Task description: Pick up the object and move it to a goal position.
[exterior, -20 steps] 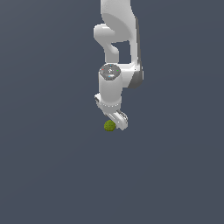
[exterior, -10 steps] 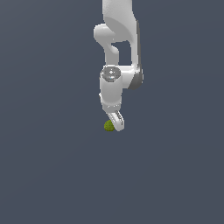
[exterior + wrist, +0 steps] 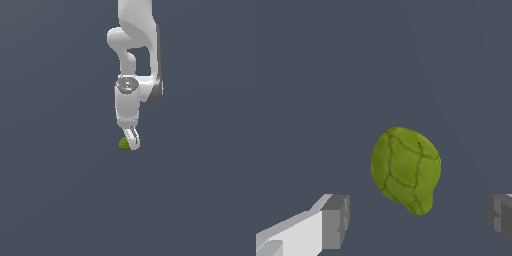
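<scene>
Nearest the wrist camera stand the two grey pads [image 3: 336, 221] of the end effector [image 3: 418, 217], spread wide with a clear gap to either side of the object [image 3: 405, 169], so the jaws are open and have hold of nothing. The object, an olive-green lump with cracked-looking skin and a tapered tip, lies on the plain dark surface [image 3: 316, 75] between and a little beyond the pads, touching neither of them; its tapered end points toward the gap between them. In the exterior view the end effector [image 3: 131, 143] hangs low from the white arm [image 3: 135, 60], its tips down at the level of the object [image 3: 124, 144], which shows just at the exterior view's left of the one visible finger and partly hidden by it. The surface has no edge or corner in sight, so the object can only be placed as well inside it. No goal marker is visible in either picture. The step in hand looks to be the reach before the grasp, with the pick not yet made. The next move probably calls for settling the pads to either side of the widest part of the lump, then closing gently, since a rounded, uneven shape may squirt out if pinched near its taper.
</scene>
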Motion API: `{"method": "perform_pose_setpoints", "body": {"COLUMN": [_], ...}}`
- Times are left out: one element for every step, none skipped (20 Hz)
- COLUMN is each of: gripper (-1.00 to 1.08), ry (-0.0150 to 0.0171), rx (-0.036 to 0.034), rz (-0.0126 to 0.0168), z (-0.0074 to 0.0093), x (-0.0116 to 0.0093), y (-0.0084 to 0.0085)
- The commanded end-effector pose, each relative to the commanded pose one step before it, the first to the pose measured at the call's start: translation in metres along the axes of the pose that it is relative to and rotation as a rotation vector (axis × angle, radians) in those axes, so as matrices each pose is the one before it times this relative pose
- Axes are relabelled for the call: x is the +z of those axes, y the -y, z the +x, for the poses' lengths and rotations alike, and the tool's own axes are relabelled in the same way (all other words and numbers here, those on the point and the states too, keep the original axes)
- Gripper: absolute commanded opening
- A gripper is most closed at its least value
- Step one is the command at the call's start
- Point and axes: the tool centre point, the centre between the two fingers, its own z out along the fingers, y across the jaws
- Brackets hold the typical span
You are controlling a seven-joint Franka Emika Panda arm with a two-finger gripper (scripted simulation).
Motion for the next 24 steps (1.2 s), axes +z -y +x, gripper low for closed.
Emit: {"method": "perform_pose_setpoints", "body": {"gripper": [1.00, 1.00, 1.00, 1.00, 1.00, 1.00, 1.00, 1.00, 1.00, 1.00, 1.00, 1.00, 1.00, 1.00, 1.00, 1.00, 1.00, 1.00, 1.00, 1.00, -1.00, -1.00, -1.00, -1.00], "ry": [-0.00038, 0.00024, 0.00000, 0.00000, 0.00000, -0.00002, 0.00000, -0.00004, -0.00005, 0.00000, -0.00009, -0.00005, -0.00003, 0.00000, 0.00000, 0.00010, 0.00000, 0.00000, 0.00000, 0.00000, 0.00000, 0.00000, 0.00000, 0.00000], "rx": [0.00779, -0.00473, 0.00000, 0.00000, 0.00000, 0.00069, 0.00000, 0.00069, 0.00069, 0.00000, 0.00097, 0.00069, 0.00069, 0.00000, 0.00000, 0.00067, 0.00000, 0.00000, 0.00000, 0.00000, 0.00000, 0.00000, 0.00000, 0.00000], "rz": [0.00013, -0.00015, 0.00000, 0.00000, 0.00000, -0.00005, 0.00000, -0.00005, -0.00005, 0.00000, -0.00007, -0.00004, -0.00001, 0.00000, 0.00000, 0.00015, 0.00000, 0.00000, 0.00000, 0.00000, 0.00000, 0.00000, 0.00000, 0.00000], "z": [-0.00004, 0.00000, -0.00002, -0.00006, -0.00011, 0.00021, -0.00019, 0.00013, 0.00009, -0.00031, 0.00018, 0.00005, 0.00011, -0.00019, -0.00014, 0.00027, -0.00005, -0.00003, -0.00001, 0.00000, 0.00000, 0.00000, 0.00000, 0.00000], "x": [0.00032, -0.00016, 0.00033, 0.00099, 0.00164, 0.00231, 0.00293, 0.00359, 0.00421, 0.00479, 0.00539, 0.00528, 0.00459, 0.00392, 0.00326, 0.00257, 0.00201, 0.00142, 0.00084, 0.00028, 0.00000, 0.00000, 0.00000, 0.00000], "y": [-0.00033, 0.00018, -0.00001, -0.00002, -0.00003, -0.00017, -0.00006, -0.00020, -0.00021, -0.00009, -0.00025, -0.00016, -0.00010, 0.00008, 0.00013, 0.00003, 0.00017, 0.00014, 0.00010, 0.00003, 0.00000, 0.00000, 0.00000, 0.00000]}}
